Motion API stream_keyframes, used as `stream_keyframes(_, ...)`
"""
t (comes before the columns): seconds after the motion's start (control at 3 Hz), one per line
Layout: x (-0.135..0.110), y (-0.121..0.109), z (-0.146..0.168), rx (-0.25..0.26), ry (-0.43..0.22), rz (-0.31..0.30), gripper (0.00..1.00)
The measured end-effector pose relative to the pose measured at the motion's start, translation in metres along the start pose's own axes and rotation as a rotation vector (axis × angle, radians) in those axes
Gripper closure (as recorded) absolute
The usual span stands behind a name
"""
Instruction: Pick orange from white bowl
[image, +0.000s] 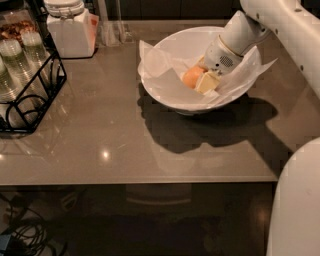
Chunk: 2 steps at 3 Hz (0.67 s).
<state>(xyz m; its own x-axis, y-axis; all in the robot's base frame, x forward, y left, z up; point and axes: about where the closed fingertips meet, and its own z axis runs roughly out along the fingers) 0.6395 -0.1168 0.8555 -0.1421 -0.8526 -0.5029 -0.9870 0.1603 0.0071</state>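
Currently the white gripper (204, 80) sits in the wide white paper-lined bowl (186, 42), touching the round orange fruit (191, 77); whether it grips, I cannot tell. Next, likely: secure hold, lift clear.

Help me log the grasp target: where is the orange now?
In the camera view, the orange sits inside the white bowl on its paper lining, upper right of centre, with the gripper in the bowl just to its right.
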Motion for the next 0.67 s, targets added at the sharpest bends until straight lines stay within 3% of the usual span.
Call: stream_keyframes(0.67,0.0005,-0.0052,-0.0101,0.046,-0.031,0.007,0.81)
